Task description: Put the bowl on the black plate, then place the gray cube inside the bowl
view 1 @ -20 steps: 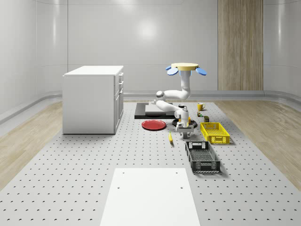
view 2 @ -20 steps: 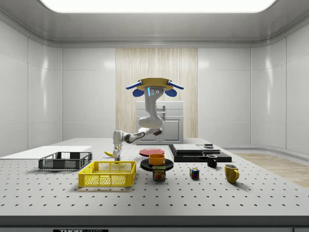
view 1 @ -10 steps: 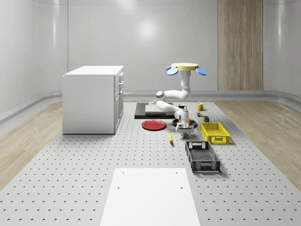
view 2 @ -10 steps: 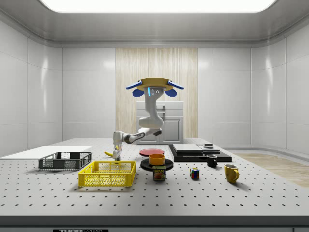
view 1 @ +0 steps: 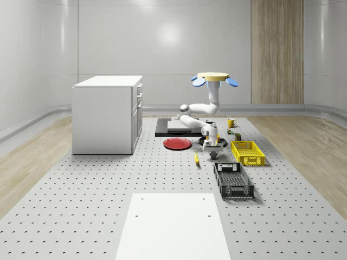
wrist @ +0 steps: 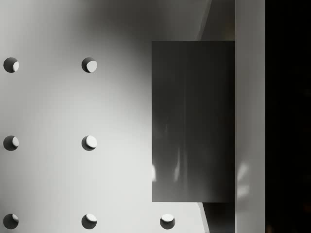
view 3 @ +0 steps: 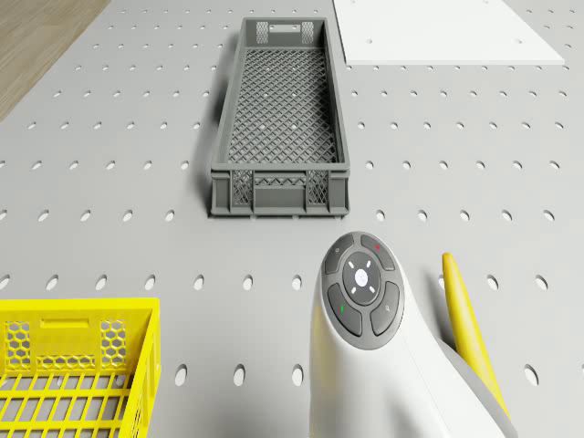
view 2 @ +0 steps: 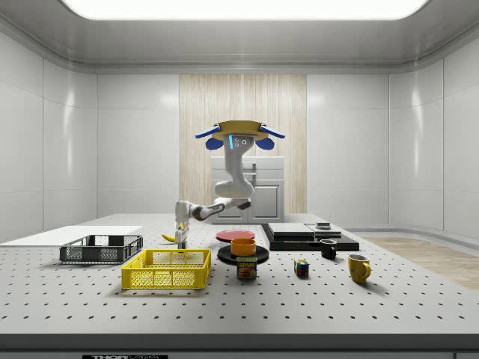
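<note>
My drone (view 1: 212,77) hovers high over the far half of the table (view 1: 81,189), about above the plate (view 2: 243,256) as the side view shows it. The arm (view 1: 209,108) drops from the drone's belly, bends at an elbow towards the cabinet (view 1: 107,114), then reaches out and down towards the near edge. Its wrist points straight at the surface. The gripper (view 1: 212,154) hangs just above the table, between the banana (view 1: 197,159) and the yellow crate (view 1: 248,153), with the gray crate (view 1: 232,179) nearer the near edge.

The wrist view looks straight down on the cube (wrist: 193,121), which sits close under the gripper and against a pale strip on 1 side. I cannot tell whether the gripper is apart, together or clamped on it, nor whether the cube rests on the table or hangs clear of it.

The bowl (view 2: 242,246) sits upright on the plate, near the middle of the table in the side view. A can (view 2: 246,268) stands just in front of the plate. The yellow crate and the gray crate show bare mesh floors in the drone view. 2 mugs stand towards the side view's right edge: a black mug (view 2: 328,249) and a yellow mug (view 2: 358,268).
</note>
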Motion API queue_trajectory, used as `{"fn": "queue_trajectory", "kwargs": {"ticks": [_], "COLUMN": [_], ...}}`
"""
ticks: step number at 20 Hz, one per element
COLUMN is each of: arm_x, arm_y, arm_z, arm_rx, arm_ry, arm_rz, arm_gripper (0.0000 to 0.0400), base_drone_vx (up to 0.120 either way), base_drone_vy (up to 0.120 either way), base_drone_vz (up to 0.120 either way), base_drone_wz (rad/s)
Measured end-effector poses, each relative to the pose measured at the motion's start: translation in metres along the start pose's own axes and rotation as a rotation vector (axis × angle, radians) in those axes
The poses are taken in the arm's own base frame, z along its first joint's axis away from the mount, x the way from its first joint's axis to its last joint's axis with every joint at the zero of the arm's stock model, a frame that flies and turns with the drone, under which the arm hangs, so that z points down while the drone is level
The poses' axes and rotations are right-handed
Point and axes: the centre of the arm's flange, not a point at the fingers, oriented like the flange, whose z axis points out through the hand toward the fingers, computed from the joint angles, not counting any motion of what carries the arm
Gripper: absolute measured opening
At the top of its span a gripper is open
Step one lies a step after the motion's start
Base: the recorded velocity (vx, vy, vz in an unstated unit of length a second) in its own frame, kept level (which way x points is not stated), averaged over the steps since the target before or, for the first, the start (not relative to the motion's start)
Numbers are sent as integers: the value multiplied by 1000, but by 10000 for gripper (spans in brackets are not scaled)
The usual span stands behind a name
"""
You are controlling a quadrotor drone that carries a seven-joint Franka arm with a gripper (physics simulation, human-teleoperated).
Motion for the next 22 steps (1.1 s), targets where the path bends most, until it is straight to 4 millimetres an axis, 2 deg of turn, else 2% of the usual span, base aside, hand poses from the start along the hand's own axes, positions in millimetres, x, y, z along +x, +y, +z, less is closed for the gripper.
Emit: {"fn": "queue_trajectory", "kwargs": {"ticks": [4, 9, 14, 19, 22], "arm_x": [0, 0, 0, 0, 0], "arm_y": [0, 0, 0, 0, 0], "arm_z": [-16, -26, -29, -30, -31], "arm_rx": [0, 0, 0, 0, 0], "arm_ry": [0, 0, 0, 0, 0], "arm_rz": [0, 0, 0, 0, 0], "arm_gripper": [251, 250, 250, 250, 250], "base_drone_vx": [0, 0, -112, -120, -80], "base_drone_vy": [0, 0, 104, 120, 13], "base_drone_vz": [110, 120, 120, 0, 0], "base_drone_wz": [0, 0, 0, 0, 0]}}
